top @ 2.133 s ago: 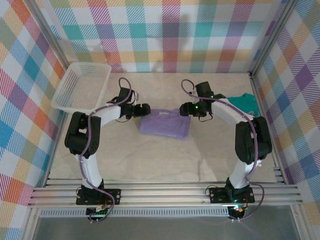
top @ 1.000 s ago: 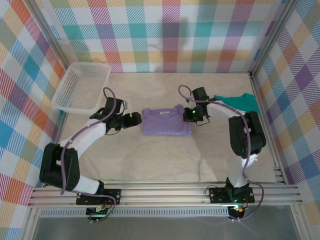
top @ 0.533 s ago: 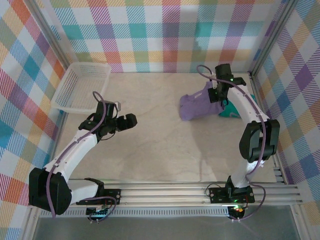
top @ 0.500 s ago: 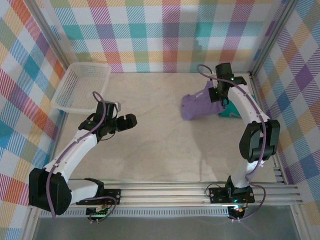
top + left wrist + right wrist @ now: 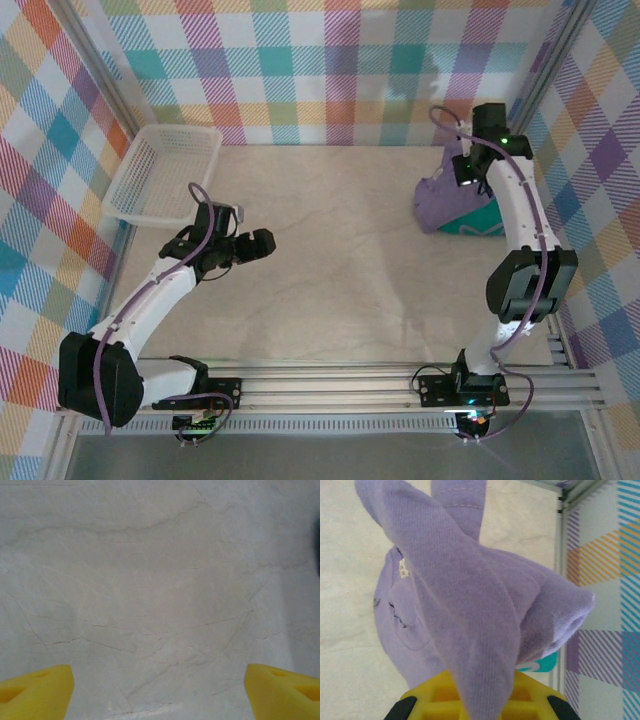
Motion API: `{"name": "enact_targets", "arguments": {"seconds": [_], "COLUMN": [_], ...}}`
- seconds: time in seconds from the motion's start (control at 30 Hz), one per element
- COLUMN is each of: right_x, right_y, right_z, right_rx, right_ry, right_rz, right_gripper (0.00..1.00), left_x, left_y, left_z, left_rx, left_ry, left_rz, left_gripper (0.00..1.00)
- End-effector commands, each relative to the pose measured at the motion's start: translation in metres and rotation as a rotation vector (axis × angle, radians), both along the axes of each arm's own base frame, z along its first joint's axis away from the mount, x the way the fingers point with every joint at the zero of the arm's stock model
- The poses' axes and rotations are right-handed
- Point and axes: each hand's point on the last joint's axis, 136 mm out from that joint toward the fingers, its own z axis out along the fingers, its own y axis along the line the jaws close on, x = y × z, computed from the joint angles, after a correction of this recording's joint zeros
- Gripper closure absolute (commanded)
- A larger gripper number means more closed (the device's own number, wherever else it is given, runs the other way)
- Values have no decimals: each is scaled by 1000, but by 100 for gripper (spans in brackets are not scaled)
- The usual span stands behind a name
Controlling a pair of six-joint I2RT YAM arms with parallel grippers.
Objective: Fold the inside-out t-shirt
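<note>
The right hand (image 5: 464, 170) is clamped on the inside-out t-shirt (image 5: 440, 205). Its yellow pads (image 5: 532, 695) are buried under lavender cloth that spills over them in thick, rolled folds. How many layers sit between the pads cannot be told. That is the first risk: if only an outer fold is pinched, the weight of the hanging bundle could pull it free.

The shirt hangs from this single hold as a bunched wad, with a small white label (image 5: 401, 568) and a seam showing on its surface. Held at one point it has nothing to keep its shape, so it will likely land crumpled rather than flat when it comes down.

Just beneath it, at the far right of the tabletop (image 5: 340, 280), lies the teal garment (image 5: 484, 224). The shirt's lower edge touches or nearly touches it, and a sliver of teal shows under the cloth in the wrist view. If the shirt is lowered or dropped here it lands on that garment. A sideways sweep could drag the teal cloth along or tangle the two.

The corner post (image 5: 560, 555) and the plaid wall stand close on the outer side, leaving little room to swing the arm or spread the fabric.

The left hand (image 5: 262, 243) has its fingers (image 5: 35, 690) wide apart and holds nothing. It hovers over bare tabletop well away from the shirt, so it cannot steady or catch a slipping bundle.
</note>
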Motion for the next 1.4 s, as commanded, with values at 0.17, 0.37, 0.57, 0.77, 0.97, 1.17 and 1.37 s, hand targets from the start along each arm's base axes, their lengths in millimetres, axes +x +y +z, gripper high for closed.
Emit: {"name": "enact_targets", "arguments": {"seconds": [0.17,0.37,0.57,0.77,0.97,1.17,1.37], "right_x": [15,42,43,5,-59,-93,-91], "right_y": [-88,-122,-92,-20,28,64,64], "right_z": [-37,-103,-78,-43,-36,-67,-109], "right_rx": [-101,-190,-117,80,316,456,431], "right_ry": [78,173,86,-91,-223,-352,-509], "right_rz": [-159,-267,-288,-242,-201,-149,-105], "right_gripper": [100,54,35,24,4,0,0], "left_x": [0,-1,5,21,25,20,37], "left_y": [-7,-4,6,31,77,136,145], "left_z": [6,6,5,15,39,43,8], "left_rx": [6,28,83,159,249,435,562], "left_ry": [2,3,-10,-101,-265,-405,-491], "left_rz": [-20,-14,23,149,355,569,477], "left_gripper": [12,12,12,8,0,0,0]}}
